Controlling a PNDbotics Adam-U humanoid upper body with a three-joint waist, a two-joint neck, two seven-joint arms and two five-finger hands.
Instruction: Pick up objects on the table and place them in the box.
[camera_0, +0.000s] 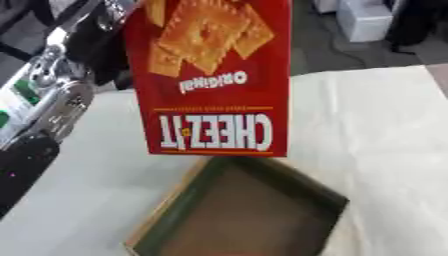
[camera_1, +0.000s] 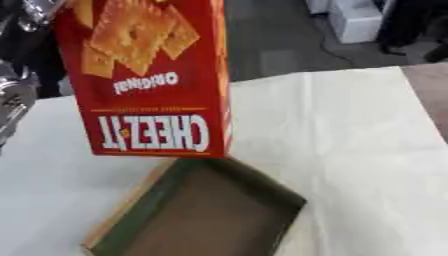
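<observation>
One red Cheez-It cracker box (camera_0: 214, 75) hung in the air, upside down, its printed name inverted and the cracker picture toward its top. It filled the upper middle of both views, its lower edge above the far rim of the open box (camera_0: 254, 210) on the table. To the cracker box's left, the robot's left arm (camera_0: 57, 100), silver and black, rose from the near left toward the top of the carton. The left hand (camera_0: 101, 17) showed as silver and black parts at the carton's upper left edge, just beside or touching it; whether its fingers curled round the carton could not be told, since the carton hid them. The open box lay near the viewer, turned askew so one corner pointed to the right. It had dark green walls, a tan outer edge on its left side, and a brown floor; nothing could be seen lying inside. It rested on a table (camera_1: 350, 130) covered in pale cream cloth, which stretched to the far right. Beyond the table's far edge lay grey floor with white boxes (camera_0: 363, 20) standing well apart from the work.
</observation>
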